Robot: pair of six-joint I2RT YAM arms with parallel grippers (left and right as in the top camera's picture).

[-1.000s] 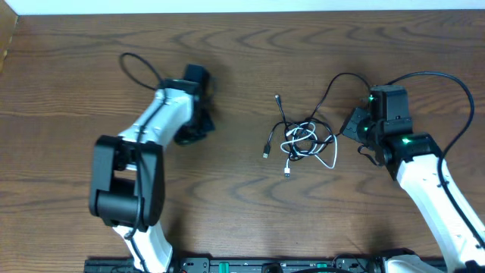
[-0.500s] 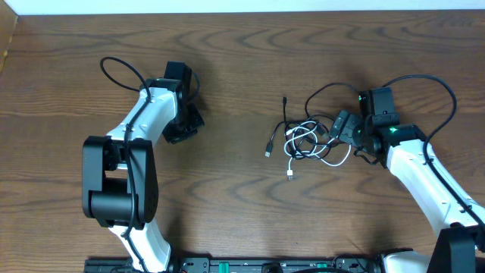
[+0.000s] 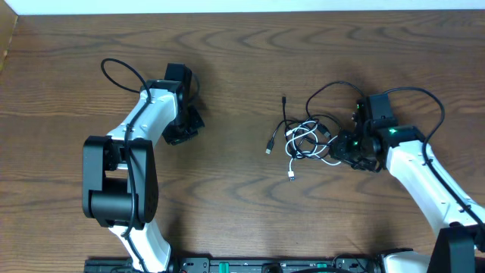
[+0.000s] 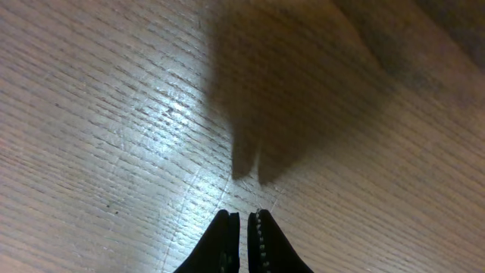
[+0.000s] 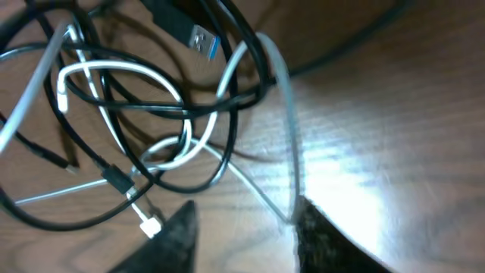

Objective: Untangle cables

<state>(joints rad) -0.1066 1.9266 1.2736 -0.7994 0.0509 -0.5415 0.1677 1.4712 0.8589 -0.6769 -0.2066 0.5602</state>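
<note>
The cables (image 3: 307, 140) lie in one tangle right of the table's middle. A short white cable (image 3: 292, 145) loops through longer black cables (image 3: 284, 114). My right gripper (image 3: 342, 148) is down at the tangle's right edge. In the right wrist view its jaws (image 5: 244, 212) stand apart, open. The white cable (image 5: 121, 70) runs down against the inside of the right finger (image 5: 314, 235), with black loops (image 5: 189, 111) and a USB plug (image 5: 186, 30) beyond. My left gripper (image 3: 184, 133) hovers far to the left, fingers (image 4: 242, 214) shut over bare wood.
Thick black robot wires (image 3: 121, 68) arch over the left arm and the right arm (image 3: 424, 98). The table's far edge (image 3: 242, 13) runs along the top. The arm bases (image 3: 250, 265) line the near edge.
The right gripper has moved left and down onto the tangle's right edge, and its jaws have opened from shut. The left arm drew back to the left, then stayed still.
</note>
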